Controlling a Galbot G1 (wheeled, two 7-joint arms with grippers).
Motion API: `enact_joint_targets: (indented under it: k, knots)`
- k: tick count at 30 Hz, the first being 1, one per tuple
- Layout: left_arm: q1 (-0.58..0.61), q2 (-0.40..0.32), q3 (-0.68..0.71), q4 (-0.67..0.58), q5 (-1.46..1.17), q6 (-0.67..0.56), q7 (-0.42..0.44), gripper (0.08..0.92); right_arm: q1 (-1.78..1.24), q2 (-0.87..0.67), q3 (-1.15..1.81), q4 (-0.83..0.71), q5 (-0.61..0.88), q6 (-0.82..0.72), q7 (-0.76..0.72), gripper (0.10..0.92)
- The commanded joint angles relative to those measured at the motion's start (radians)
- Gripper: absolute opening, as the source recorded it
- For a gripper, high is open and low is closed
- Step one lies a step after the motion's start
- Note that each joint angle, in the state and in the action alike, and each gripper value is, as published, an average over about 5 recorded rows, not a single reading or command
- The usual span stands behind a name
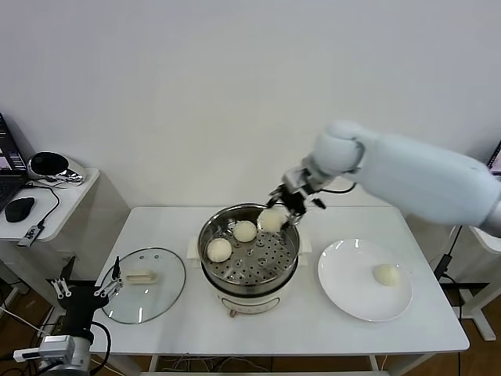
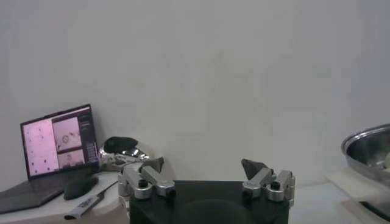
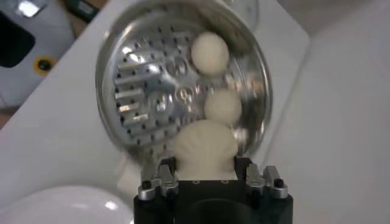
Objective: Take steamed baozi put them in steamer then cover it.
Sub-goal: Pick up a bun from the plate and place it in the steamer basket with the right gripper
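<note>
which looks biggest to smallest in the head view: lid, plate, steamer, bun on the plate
1. Steamer, lid and plate look about the same width; I can't rank them, though the steamer stands taller.
2. Bun on the plate, clearly the smallest.

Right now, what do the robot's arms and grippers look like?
The right arm has a smooth pale blue-white shell and a rounded wrist joint. Its right gripper is black with silver metal fingers. The left gripper has a black body, silver hinged links and dark fingertips.
</note>
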Motion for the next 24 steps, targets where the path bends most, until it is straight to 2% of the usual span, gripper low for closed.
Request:
enact_joint_targets:
  k: [1, 9, 24]
  knots:
    - [0.007, -0.005, -0.006, -0.006, 0.000, -0.001, -0.001, 0.823, 0.010, 0.165, -0.118, -0.003, -0.085, 0.218, 0.021, 0.594]
    - [0.010, -0.012, -0.012, -0.008, 0.000, -0.003, -0.002, 0.823, -0.046, 0.171, -0.127, -0.013, -0.220, 0.296, 0.020, 0.599]
    - [0.005, -0.022, -0.008, 0.003, 0.004, -0.007, -0.002, 0.823, -0.075, 0.176, -0.149, -0.014, -0.238, 0.337, 0.010, 0.609]
